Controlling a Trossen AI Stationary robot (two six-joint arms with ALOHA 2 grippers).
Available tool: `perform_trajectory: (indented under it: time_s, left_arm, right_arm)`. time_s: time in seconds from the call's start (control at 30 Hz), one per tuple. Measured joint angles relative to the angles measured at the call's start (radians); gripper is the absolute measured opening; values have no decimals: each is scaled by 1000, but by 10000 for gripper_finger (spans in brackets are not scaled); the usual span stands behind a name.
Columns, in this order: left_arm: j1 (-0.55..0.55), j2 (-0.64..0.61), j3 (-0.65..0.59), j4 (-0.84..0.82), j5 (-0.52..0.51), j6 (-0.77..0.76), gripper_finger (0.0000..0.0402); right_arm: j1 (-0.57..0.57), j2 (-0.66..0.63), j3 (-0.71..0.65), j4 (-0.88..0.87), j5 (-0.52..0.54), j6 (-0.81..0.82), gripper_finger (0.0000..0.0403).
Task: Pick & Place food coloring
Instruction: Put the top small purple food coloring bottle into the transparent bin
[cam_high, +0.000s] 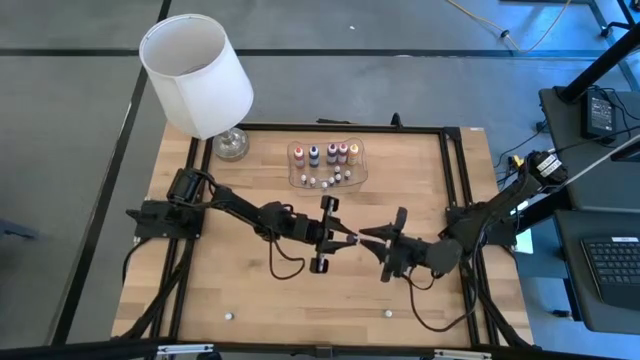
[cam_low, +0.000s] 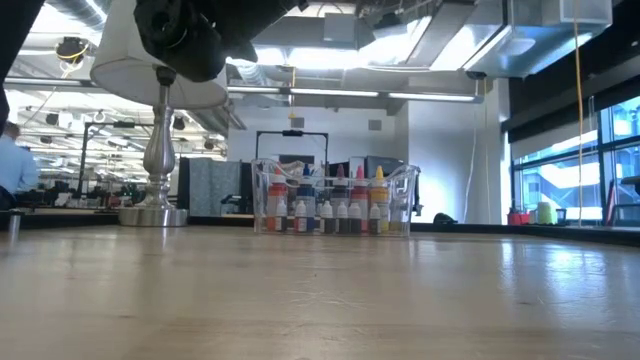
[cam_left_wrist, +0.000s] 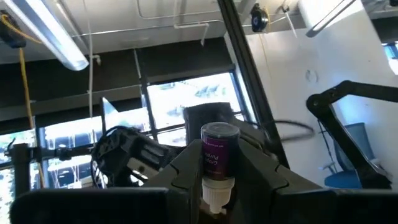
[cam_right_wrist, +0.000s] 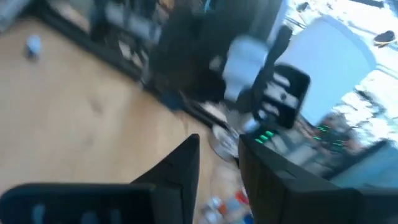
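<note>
My left gripper (cam_high: 343, 238) hovers above the middle of the table, shut on a small purple food coloring bottle (cam_left_wrist: 219, 155) with a white tip. My right gripper (cam_high: 370, 235) faces it from the right, its fingers (cam_right_wrist: 186, 171) a little apart with nothing between them. The other food coloring bottles (cam_high: 325, 153) stand upright in a clear plastic tray (cam_high: 300, 180) at the table's far side. They also show in the low view (cam_low: 335, 205). My left gripper pinches the purple bottle between its two fingers, by the sides of its body (cam_left_wrist: 205, 169) just above the white tip. The bottle stands upside down across the fingers, white tip pointing down and flat base up. The fingers slant upward toward the table's right. The bottle is lifted clear of the table.
A white-shaded lamp (cam_high: 195, 75) stands on its base (cam_low: 153, 212) at the table's far left corner, left of the tray. Two small white objects (cam_high: 228, 315) (cam_high: 388, 312) lie near the front edge. A black frame (cam_high: 455, 180) borders the table.
</note>
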Motion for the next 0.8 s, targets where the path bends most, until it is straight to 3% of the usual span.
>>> perform_trajectory:
  time_s: [0.13, 0.3, 0.47, 0.8]
  left_arm:
    - [0, 0, 0, -8, 55, 10, 75]
    - [0, 0, 0, -8, 66, 11, 75]
    - [1, 0, 0, -8, 76, 11, 75]
    - [6, 0, 0, -8, 112, 11, 75]
  right_arm:
    - [0, 0, 0, 89, -100, 23, 113]
    - [0, 0, 1, 163, -129, 18, 113]
    - [-17, 0, 1, 181, -224, 31, 113]
    - [-51, 0, 1, 207, -303, 33, 103]
